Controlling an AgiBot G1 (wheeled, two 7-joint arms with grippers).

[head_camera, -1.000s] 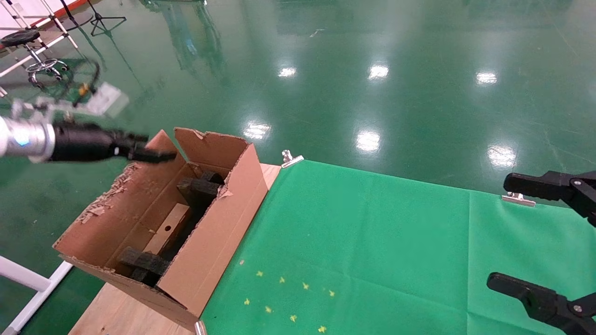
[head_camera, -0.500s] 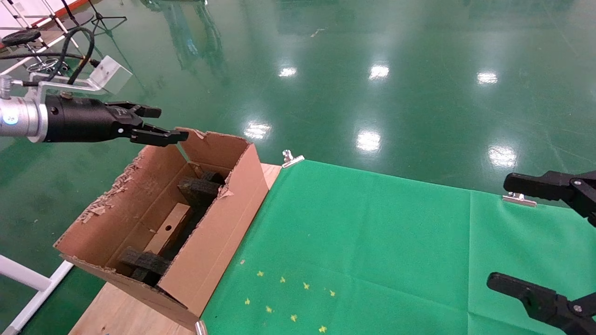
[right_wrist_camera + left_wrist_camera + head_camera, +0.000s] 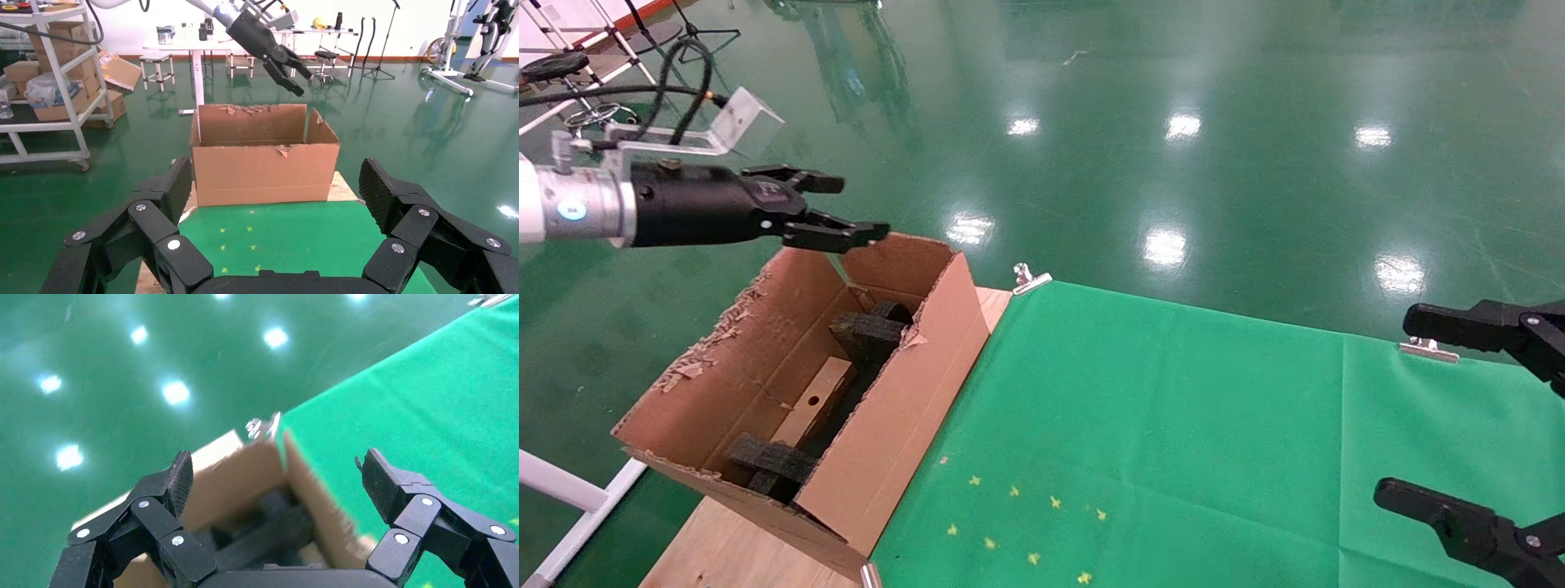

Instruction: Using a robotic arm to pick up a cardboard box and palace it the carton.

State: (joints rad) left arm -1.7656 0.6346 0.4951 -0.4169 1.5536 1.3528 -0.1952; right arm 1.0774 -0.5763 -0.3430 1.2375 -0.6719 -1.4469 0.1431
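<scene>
Left arm [image 3: 568,214]: raised, reaching to the right, slanting downward; left gripper [image 3: 834,208] fingers spread, empty. Right gripper [image 3: 1451,416]: low at the right edge, fingers spread wide, empty.

Ragged corrugated carton [image 3: 888,441] — glossy floor [image 3: 1173,98]

I've got the robotic arm [image 3: 592,214] showing a silver wrist with a blue light, a black barrel, a silver camera bracket and black cable on top; both grippers are black linked fingers with ribbed pads and silver pivot screws
</scene>
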